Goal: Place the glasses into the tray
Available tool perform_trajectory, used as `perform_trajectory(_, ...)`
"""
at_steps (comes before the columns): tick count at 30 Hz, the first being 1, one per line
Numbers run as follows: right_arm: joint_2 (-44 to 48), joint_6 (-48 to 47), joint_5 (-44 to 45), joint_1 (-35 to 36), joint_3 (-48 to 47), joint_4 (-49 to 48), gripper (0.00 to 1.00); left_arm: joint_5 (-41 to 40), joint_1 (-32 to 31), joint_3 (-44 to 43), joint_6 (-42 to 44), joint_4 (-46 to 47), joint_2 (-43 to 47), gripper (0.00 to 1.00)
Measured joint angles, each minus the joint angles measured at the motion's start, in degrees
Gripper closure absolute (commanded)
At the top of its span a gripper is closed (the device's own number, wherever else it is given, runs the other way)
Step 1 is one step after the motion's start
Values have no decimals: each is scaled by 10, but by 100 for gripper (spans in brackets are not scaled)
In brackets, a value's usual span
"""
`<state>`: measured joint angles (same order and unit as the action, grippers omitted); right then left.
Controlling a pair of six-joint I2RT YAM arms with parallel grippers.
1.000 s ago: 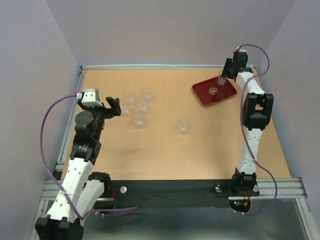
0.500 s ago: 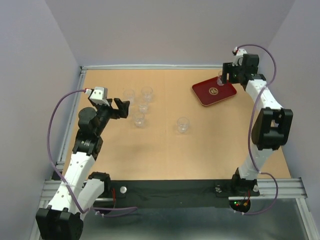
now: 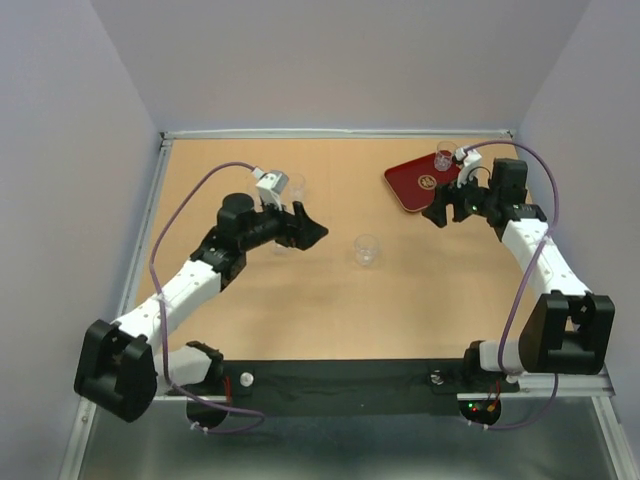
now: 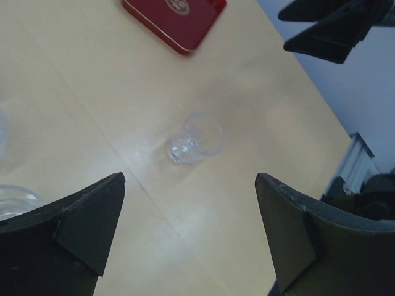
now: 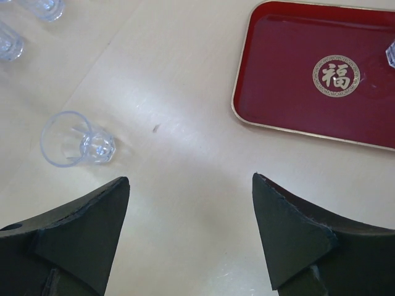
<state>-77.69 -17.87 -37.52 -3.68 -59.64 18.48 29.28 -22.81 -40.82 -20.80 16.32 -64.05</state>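
Left wrist view centres a small clear glass tumbler (image 4: 196, 137), probably light, slick, brittle: pinch mid-wall; left gripper (image 4: 189, 179) and right gripper (image 5: 190, 179) gape empty.

Bright, even light falls from overhead, leaving only faint, soft shadows on the table (image 3: 300, 310). Both wrist views show a pale sheen on the wood. The left wrist view is washed out and soft, its tray (image 4: 154, 15) and glasses slightly blurred; the right wrist view is crisper.
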Motion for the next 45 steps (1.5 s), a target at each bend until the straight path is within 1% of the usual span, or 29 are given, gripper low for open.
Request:
perform_trajectory(1, 5, -1, -1, 0, 7, 1, 15, -5, -31, -7, -6, -2, -17, 2)
perform_trajectory(5, 12, -7, 4, 0, 26, 1, 15, -49, -97, -40, -22, -12, -69, 2)
perform_trajectory(10, 7, -10, 27, 0, 35, 3, 15, -126, -151, -104, -35, -38, -146, 2)
perform_trajectory(13, 5, -10, 41, 0, 35, 4, 15, -183, -179, -156, -39, -73, -205, 3)
perform_trajectory(16, 5, -11, 47, 0, 35, 3, 15, -238, -202, -208, -42, -108, -263, 10)
perform_trajectory(19, 8, -13, 52, 0, 35, 4, 15, -276, -217, -249, -43, -133, -314, 15)
perform_trajectory(23, 19, -17, 59, 0, 35, 3, 15, -319, -233, -292, -43, -171, -367, 26)
perform_trajectory(31, 31, -23, 66, 0, 35, 3, 15, -366, -253, -351, -35, -230, -422, 45)
perform_trajectory(34, 31, -24, 68, 0, 35, 3, 15, -380, -263, -368, -30, -246, -438, 60)
perform_trajectory(35, 31, -24, 69, 0, 35, 3, 15, -384, -266, -374, -26, -253, -444, 68)
perform_trajectory(37, 32, -26, 70, 0, 35, 3, 15, -389, -271, -385, -20, -266, -455, 78)
perform_trajectory(38, 33, -27, 71, 0, 35, 3, 15, -391, -274, -392, -18, -273, -463, 86)
perform_trajectory(39, 34, -28, 71, 0, 35, 3, 15, -395, -275, -397, -14, -277, -468, 90)
perform_trajectory(40, 35, -29, 71, 0, 35, 3, 15, -397, -278, -404, -11, -281, -475, 97)
perform_trajectory(41, 36, -30, 71, 0, 35, 3, 15, -399, -279, -410, -10, -284, -477, 100)
perform_trajectory(45, 38, -30, 72, 0, 35, 3, 15, -407, -283, -428, 2, -301, -483, 100)
